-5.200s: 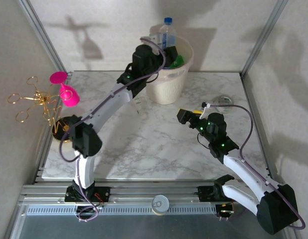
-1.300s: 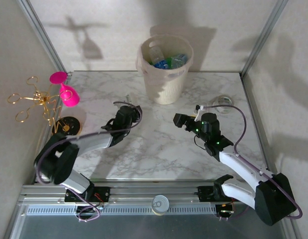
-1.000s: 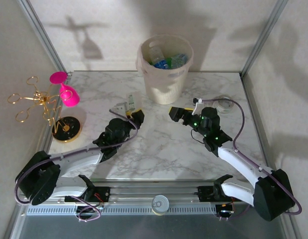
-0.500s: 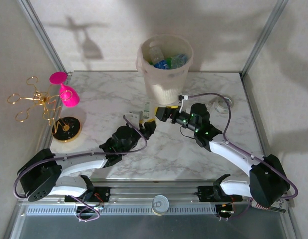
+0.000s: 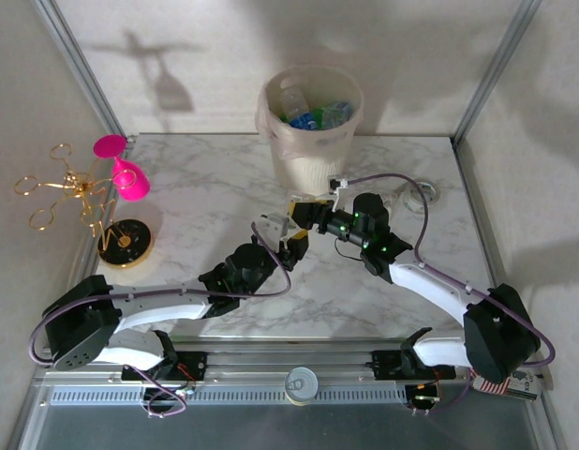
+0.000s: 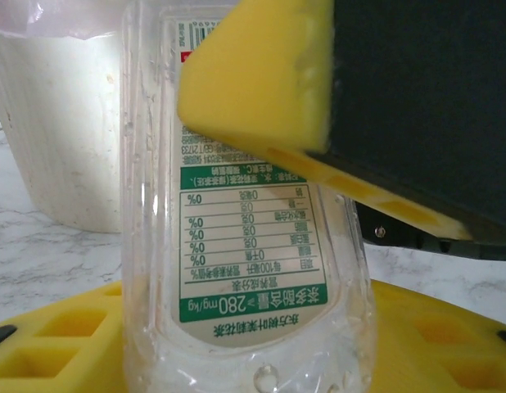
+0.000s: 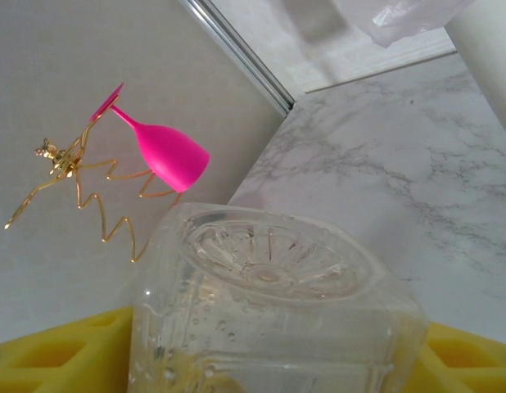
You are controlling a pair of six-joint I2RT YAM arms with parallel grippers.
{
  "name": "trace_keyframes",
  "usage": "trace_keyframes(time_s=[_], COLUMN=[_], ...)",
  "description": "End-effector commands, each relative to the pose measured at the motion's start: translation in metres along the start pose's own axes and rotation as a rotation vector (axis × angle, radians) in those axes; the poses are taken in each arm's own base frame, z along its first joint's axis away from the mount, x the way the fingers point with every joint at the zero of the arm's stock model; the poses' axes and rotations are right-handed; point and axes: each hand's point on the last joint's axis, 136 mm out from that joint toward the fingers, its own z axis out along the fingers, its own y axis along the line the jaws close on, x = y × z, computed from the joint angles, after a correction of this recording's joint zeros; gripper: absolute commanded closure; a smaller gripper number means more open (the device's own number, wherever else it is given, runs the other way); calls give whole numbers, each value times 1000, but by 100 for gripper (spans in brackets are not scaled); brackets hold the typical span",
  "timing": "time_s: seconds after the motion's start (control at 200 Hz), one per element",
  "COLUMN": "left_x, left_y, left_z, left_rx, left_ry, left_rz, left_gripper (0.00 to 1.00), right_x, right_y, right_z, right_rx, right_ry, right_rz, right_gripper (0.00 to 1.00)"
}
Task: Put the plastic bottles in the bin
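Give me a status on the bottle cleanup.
Done: several plastic bottles lie inside the bin. In hand: one clear bottle is gripped by the left gripper, with the right gripper closing on it too, which looks like a handover. To do: that bottle is not yet in the bin.

Saw the clear bottle [image 6: 237, 270] cropped by the top and bottom edges of the left wrist view, cap and base out of frame. Found its upper label covered by a yellow pad [image 6: 253, 74]. Caught just part of the bin [image 6: 56, 123] there, cut off at left. From above, could not count the bottles [image 5: 313, 116] sunk below its rim.
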Motion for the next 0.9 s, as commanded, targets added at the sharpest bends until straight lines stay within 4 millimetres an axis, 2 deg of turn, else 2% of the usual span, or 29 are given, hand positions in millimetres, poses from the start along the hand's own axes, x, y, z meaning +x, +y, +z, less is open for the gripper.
trace_keyframes(time_s=[0.0,0.07,0.165,0.215,0.335,0.451,0.646,0.776,0.896], left_x=[-18,-19,-22,-26,-35,-40,-40,-34,-22], left_y=[-8,-8,-4,1,16,37,95,134,157], left_z=[0,0,-2,-5,-14,-21,-30,-37,-48], left_rx=[-3,-7,-26,-46,-105,-157,-277,-354,-421], left_ry=[-49,-54,-72,-89,-143,-178,-200,-199,-181], left_rz=[15,9,-13,-27,-76,-139,-285,-367,-403], left_gripper=[45,34,13,5,0,0,0,0,0], right_x=[-11,-11,-13,-14,-20,-38,-104,-159,-214], right_y=[3,1,-2,-5,-24,-37,-20,-1,23], right_z=[-1,-2,-5,-6,-10,-21,-45,-56,-61], right_rx=[9,22,44,68,188,307,373,390,379], right_ry=[-34,-38,-54,-61,-69,-91,-210,-309,-412], right_rz=[-18,-15,-17,-25,-49,-113,-249,-319,-374], right_gripper=[40,43,44,44,45,46,46,46,46])
